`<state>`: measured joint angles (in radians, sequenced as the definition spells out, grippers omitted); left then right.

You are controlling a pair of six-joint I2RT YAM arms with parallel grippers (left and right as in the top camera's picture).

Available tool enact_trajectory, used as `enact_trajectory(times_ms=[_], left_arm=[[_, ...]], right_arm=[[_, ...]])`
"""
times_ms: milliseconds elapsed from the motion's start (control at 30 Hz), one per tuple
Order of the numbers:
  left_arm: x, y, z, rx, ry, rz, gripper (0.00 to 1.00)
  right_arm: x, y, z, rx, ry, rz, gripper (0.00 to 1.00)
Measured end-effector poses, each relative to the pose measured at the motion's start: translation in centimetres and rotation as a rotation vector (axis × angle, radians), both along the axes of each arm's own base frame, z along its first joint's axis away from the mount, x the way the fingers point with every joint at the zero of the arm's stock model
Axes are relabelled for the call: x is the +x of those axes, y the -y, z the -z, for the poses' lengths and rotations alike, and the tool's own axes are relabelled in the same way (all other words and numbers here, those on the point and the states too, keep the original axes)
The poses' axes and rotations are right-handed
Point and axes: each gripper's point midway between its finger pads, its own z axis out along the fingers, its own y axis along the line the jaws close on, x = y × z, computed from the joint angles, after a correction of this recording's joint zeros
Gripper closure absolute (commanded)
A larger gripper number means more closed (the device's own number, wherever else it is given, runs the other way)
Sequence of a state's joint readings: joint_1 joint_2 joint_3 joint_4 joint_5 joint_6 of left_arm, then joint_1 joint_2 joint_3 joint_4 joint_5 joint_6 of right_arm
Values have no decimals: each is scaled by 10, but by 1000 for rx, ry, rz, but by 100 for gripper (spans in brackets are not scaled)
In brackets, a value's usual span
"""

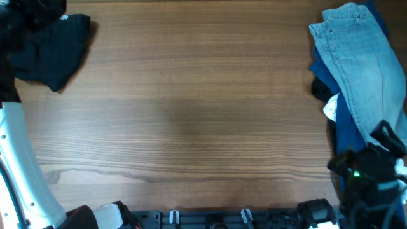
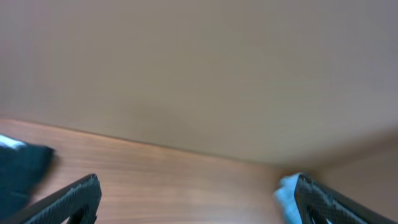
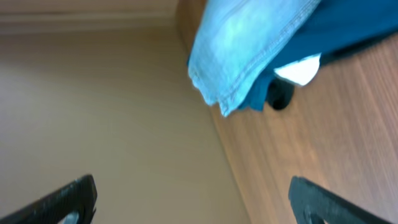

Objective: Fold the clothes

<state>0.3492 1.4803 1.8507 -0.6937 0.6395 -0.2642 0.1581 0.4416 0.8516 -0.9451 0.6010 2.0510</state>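
Observation:
The clothes (image 1: 51, 54) are a crumpled black garment at the table's far left corner, with a small white label (image 1: 64, 18) at its top edge. In the left wrist view the garment (image 2: 18, 177) shows only at the left border. My left gripper (image 2: 198, 186) is open, with bare wood between its fingers (image 2: 81, 196), to the right of the garment. Near the right front corner my right gripper (image 3: 193, 186) is also open and empty, short of the pile of other clothing.
Light blue jeans (image 1: 359, 57) lie on dark blue fabric (image 1: 350, 127) along the right edge of the wooden table (image 1: 203, 114). The right wrist view shows the jeans (image 3: 249, 43) close to the table edge. My right arm (image 1: 365, 172) stands beside that pile.

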Motion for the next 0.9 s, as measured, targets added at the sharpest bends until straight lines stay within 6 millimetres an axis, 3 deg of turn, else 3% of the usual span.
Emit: enact_trajectory(times_ms=[33, 133, 200, 367, 500, 600, 900], left_arm=[[-3, 8, 5, 117, 15, 47, 0], [-12, 32, 15, 316, 35, 162, 0], [-15, 50, 17, 438, 69, 228, 0], [-22, 57, 30, 555, 105, 256, 0], [-29, 58, 56, 587, 127, 251, 0], [-35, 60, 75, 604, 134, 249, 0], [-93, 75, 143, 638, 155, 232, 0]], right_arm=[[10, -3, 23, 10, 16, -4, 0], [33, -6, 62, 31, 103, -3, 0], [43, -10, 100, 41, 111, -11, 0], [55, -15, 139, 61, 166, -36, 0], [55, -16, 157, 63, 155, -42, 0], [56, -17, 156, 65, 161, -45, 0], [56, -17, 155, 66, 165, -46, 0]])
